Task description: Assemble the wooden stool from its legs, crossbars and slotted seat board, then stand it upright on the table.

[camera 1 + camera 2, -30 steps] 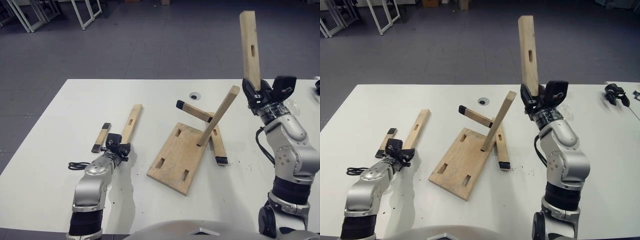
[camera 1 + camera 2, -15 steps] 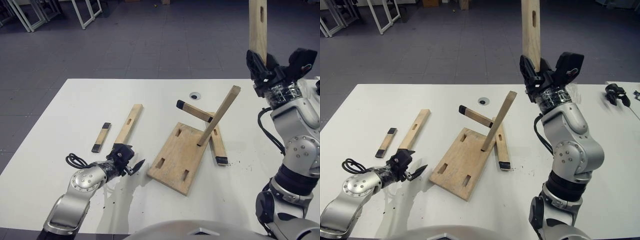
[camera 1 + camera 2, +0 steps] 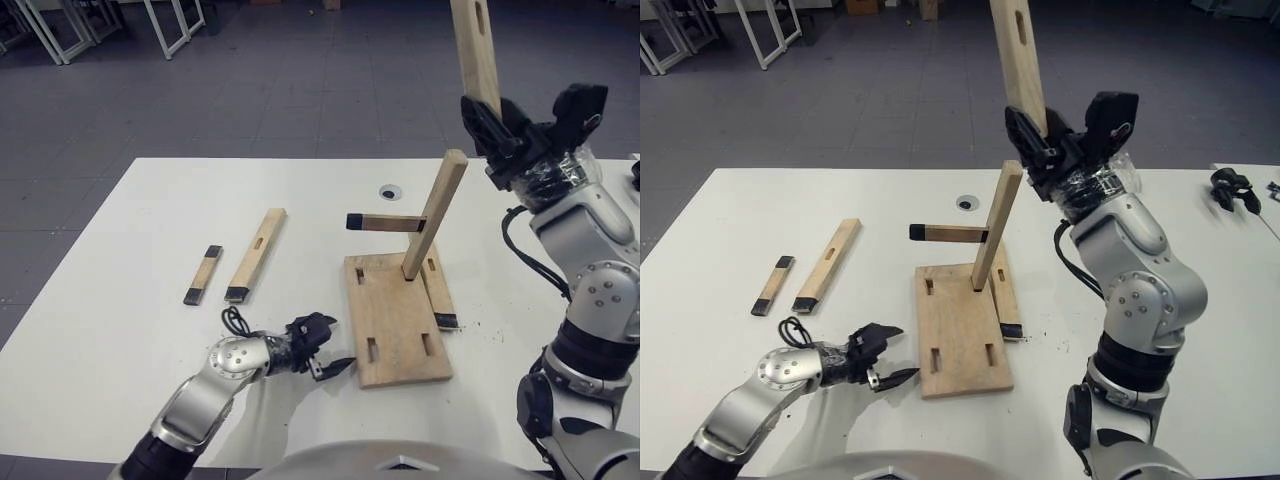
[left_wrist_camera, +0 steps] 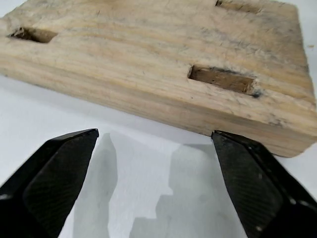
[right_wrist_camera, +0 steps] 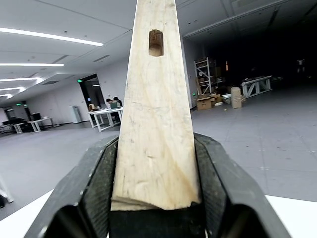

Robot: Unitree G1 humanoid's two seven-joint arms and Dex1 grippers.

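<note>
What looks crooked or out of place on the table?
The leg standing in a far slot of the seat board leans toward the robot's right instead of standing square, and the crossbar on it juts out sideways with its dark-tipped end free.

From the head, twin eyes looking forward and down over the desk point(image 3: 120, 230), sharing the whole desktop. From the left wrist, low and close against the board point(image 4: 148, 74) edge, between fingers point(image 4: 54, 173). From the right wrist, up along the leg point(image 5: 156, 124) toward the ceiling point(image 5: 49, 29).
</note>
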